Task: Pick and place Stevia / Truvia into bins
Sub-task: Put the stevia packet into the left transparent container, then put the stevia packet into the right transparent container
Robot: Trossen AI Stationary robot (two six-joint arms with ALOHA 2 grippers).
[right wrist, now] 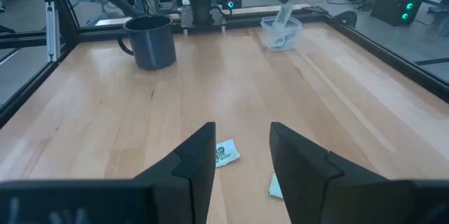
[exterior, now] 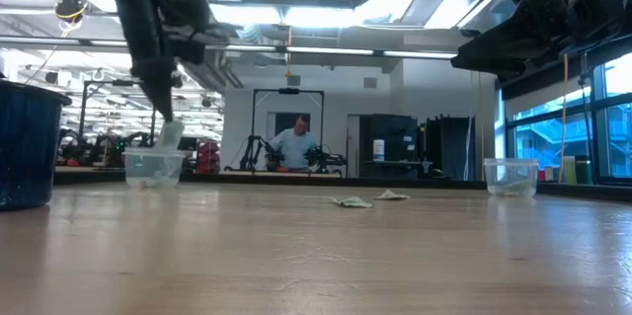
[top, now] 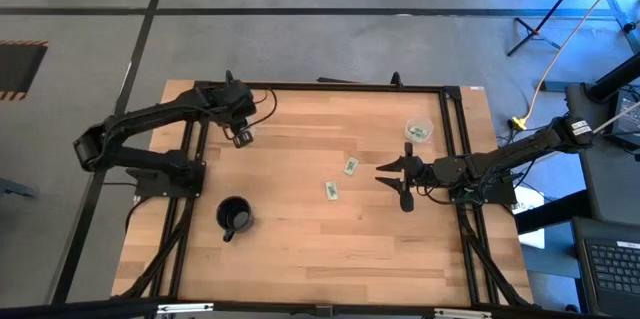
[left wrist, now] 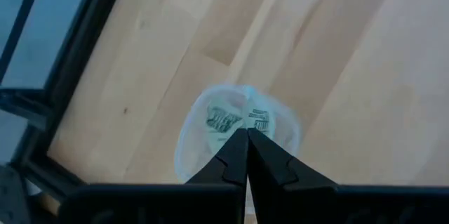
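A big workshop with bright ceiling lights lies beyond the tabletop (top: pixel 300 259), and a person (exterior: pixel 294 143) stands far back among equipment. The tabletop is pale wood in a dark frame. On it stands a black mug (top: pixel 235 217), near the left arm's side and no part of the job.

The bins are two clear cups. The left bin (left wrist: pixel 235 133) already holds at least two sachets; the right bin (top: pixel 418 131) also shows some green and white inside, though how many I cannot tell. Two Stevia sachets (top: pixel 350 167) lie loose on the bare wood, near mid-table and a little apart from each other. By my reading the sorting is well along, with those two left to clear.

The left arm reaches out over its bin, the left tool (left wrist: pixel 247 155) pointing straight down above the cup, fingers pressed together on a sachet hanging from their tips. The right arm stretches inward low over the tabletop, the right tool (right wrist: pixel 242 155) spread and empty, aimed at the loose sachets just ahead.
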